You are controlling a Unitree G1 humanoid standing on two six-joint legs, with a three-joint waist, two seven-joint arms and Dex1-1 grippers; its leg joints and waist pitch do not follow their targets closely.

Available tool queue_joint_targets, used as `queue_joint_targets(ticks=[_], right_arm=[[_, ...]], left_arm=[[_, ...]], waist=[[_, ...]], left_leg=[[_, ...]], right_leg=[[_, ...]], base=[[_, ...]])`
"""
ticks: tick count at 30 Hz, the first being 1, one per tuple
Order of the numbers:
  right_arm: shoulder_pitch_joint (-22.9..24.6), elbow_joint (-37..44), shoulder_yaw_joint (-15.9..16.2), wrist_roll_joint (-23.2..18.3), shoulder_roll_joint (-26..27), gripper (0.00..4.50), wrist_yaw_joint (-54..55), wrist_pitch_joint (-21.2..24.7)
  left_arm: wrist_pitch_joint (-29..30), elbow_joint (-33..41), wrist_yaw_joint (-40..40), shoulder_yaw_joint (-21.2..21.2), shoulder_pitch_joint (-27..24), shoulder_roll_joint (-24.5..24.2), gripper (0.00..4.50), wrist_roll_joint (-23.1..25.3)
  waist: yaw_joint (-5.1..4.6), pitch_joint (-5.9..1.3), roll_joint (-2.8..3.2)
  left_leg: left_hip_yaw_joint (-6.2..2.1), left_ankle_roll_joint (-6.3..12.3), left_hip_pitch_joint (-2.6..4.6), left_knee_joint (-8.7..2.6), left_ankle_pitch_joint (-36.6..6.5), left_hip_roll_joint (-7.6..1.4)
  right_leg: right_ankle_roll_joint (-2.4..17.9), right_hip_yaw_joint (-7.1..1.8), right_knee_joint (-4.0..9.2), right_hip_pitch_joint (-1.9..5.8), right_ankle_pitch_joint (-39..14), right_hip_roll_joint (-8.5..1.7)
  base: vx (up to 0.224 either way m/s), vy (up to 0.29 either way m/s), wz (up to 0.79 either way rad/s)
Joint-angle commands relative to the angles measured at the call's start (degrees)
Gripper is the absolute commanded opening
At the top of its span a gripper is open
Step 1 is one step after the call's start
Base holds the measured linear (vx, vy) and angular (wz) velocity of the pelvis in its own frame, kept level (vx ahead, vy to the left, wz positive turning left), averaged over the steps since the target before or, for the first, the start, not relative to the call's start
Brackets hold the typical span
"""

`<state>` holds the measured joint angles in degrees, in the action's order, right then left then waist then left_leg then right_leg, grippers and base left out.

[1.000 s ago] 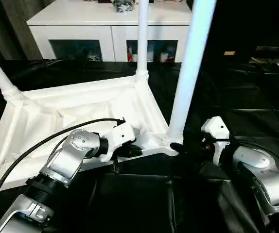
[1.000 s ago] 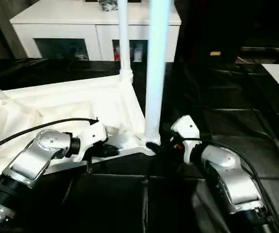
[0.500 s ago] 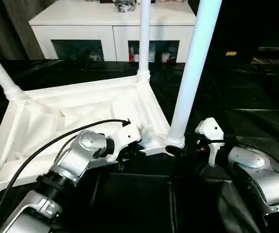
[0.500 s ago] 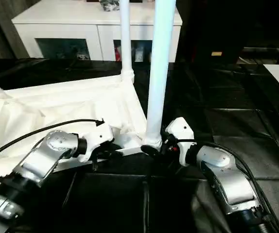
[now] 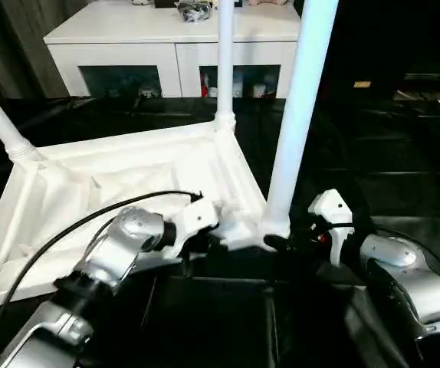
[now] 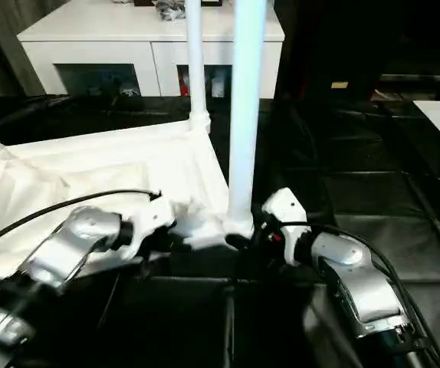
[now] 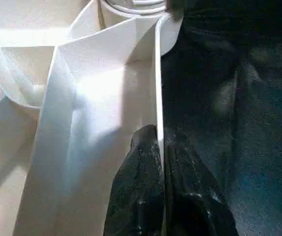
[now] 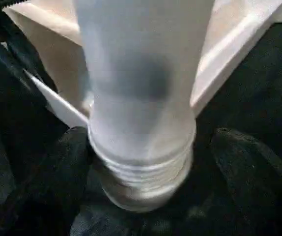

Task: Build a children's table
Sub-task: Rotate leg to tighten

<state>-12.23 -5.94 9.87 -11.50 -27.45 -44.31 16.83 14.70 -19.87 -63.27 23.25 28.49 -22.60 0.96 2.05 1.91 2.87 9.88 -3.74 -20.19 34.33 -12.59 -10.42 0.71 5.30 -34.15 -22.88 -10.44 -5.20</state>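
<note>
Head views: bright overhead light falls on the white tabletop (image 5: 113,172), which reads near-overexposed, while the black table covering (image 5: 404,176) shows soft sheen along its creases and otherwise sinks into shadow. The nearest leg (image 5: 297,115) takes a pale blue tint. The left forearm (image 5: 120,249) is smeared by motion blur. Left wrist view: glare washes out the ribbed plastic; the fingers (image 7: 141,196) are soft. Right wrist view: the leg base (image 8: 141,147) is slightly out of focus.
</note>
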Motion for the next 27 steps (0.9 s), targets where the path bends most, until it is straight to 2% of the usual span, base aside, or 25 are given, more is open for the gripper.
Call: queue_joint_targets(ticks=[1,7,8,12,14,17,22,27], right_arm=[[-1.33,-0.67,-0.28,-0.03,0.08,4.15,-0.19,-0.6],[-1.16,-0.56,-0.65,-2.41,0.3,4.15,-3.24,-0.37],[-1.01,-0.52,-0.73,-2.8,0.35,3.95,-3.87,-0.48],[-0.88,-0.93,-1.33,-3.7,0.82,3.65,-4.96,-0.86],[-0.9,-1.29,-1.54,-3.96,0.98,3.36,-5.4,-0.92],[-0.71,-1.73,-1.35,-3.9,0.78,3.2,-5.93,-1.09],[-0.26,-2.1,-1.29,-4.16,0.78,2.78,-6.67,-0.94],[0.14,-3.19,-1.0,-3.45,0.9,2.7,-6.72,-1.36]], left_arm=[[-0.39,0.06,-2.22,2.13,-1.65,-0.14,0.04,-0.43],[-0.68,-0.05,-2.56,1.93,-1.69,-0.5,0.04,-0.16],[-0.76,-0.02,-2.7,1.84,-1.73,-0.6,0.01,-0.12],[-0.5,0.29,-2.96,1.74,-1.85,-0.76,0.0,-0.2],[-0.39,0.45,-3.0,1.81,-1.91,-0.84,0.0,-0.24],[-0.32,0.58,-3.17,1.85,-1.96,-0.94,0.0,-0.25],[-0.4,0.5,-3.4,1.69,-2.04,-1.1,0.0,-0.2],[-0.08,0.87,-3.59,1.66,-2.29,-1.34,0.0,-0.25]], waist=[[0.11,-3.28,-0.84],[0.18,-3.06,-0.84],[0.19,-2.99,-0.84],[0.19,-3.1,-0.79],[0.17,-3.16,-0.74],[0.25,-3.2,-0.82],[0.25,-3.16,-0.82],[0.26,-3.16,-0.82]], left_leg=[[-0.64,7.19,-0.45,-3.52,-3.09,-2.48],[-0.63,6.19,-0.34,-3.77,-5.87,-2.58],[-0.63,5.95,-0.38,-3.82,-6.15,-2.55],[-0.67,5.75,-0.35,-3.8,-5.76,-2.61],[-0.7,5.96,-0.39,-3.76,-5.18,-2.59],[-0.66,6.2,-0.38,-3.69,-4.64,-2.56],[-0.63,6.22,-0.42,-3.67,-4.94,-2.52],[-0.65,6.15,-0.39,-3.69,-4.9,-2.56]], right_leg=[[15.17,-3.05,2.96,3.51,-3.33,-3.34],[14.16,-3.06,3.41,3.52,-8.09,-3.43],[13.89,-3.05,3.54,3.54,-8.79,-3.44],[13.91,-3.07,3.39,3.53,-7.98,-3.43],[14.19,-3.05,3.24,3.57,-6.92,-3.41],[14.4,-3.05,3.18,3.58,-6.34,-3.44],[14.37,-3.05,3.25,3.58,-6.79,-3.43],[14.4,-3.02,3.21,3.53,-6.85,-3.42]], base=[[0.0,0.0,0.0],[0.0,0.0,0.0],[0.0,0.0,0.0],[0.0,0.0,0.0],[0.0,0.0,0.0],[0.0,0.0,0.0],[0.0,0.0,0.0],[0.0,0.0,0.0]])
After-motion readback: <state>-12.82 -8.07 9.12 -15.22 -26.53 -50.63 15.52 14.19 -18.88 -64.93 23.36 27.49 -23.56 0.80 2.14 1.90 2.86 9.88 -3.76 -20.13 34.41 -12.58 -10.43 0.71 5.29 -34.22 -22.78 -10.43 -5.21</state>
